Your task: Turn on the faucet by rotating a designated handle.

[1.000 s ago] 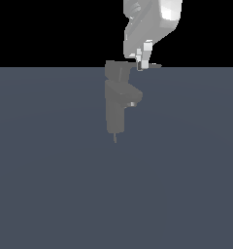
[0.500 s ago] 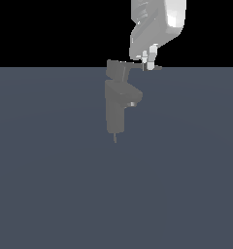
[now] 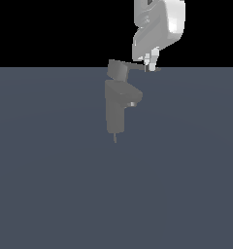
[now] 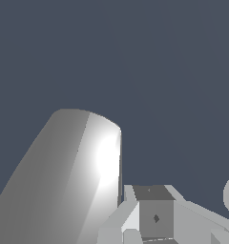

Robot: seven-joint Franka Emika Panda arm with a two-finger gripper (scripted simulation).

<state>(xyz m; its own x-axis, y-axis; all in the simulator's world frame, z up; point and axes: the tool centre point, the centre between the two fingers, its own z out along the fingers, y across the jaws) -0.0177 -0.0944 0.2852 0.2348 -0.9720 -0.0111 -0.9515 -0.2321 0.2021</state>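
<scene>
The faucet [image 3: 115,109] is a matte grey upright column in the middle of the exterior view, with a short spout [image 3: 133,98] on the exterior view's right. The handle [image 3: 138,68] is a thin blade that runs from a blocky cap [image 3: 117,70] towards the exterior view's right. My gripper [image 3: 149,64] hangs from above at the blade's outer end. Its fingertips [image 3: 152,63] are close together and touch the blade, and they look shut with nothing between them. The wrist view shows only gripper parts [image 4: 154,214] and a pale rounded shape [image 4: 64,181] that I cannot identify.
The faucet stands on a flat dark blue-grey surface [image 3: 50,185] that fills the lower part of the exterior view. The white arm [image 3: 159,24] comes down from the top on the exterior view's right. Behind is black.
My gripper has moved to the exterior view's right and slightly down. The handle blade's tip has dipped slightly and still reaches about as far right.
</scene>
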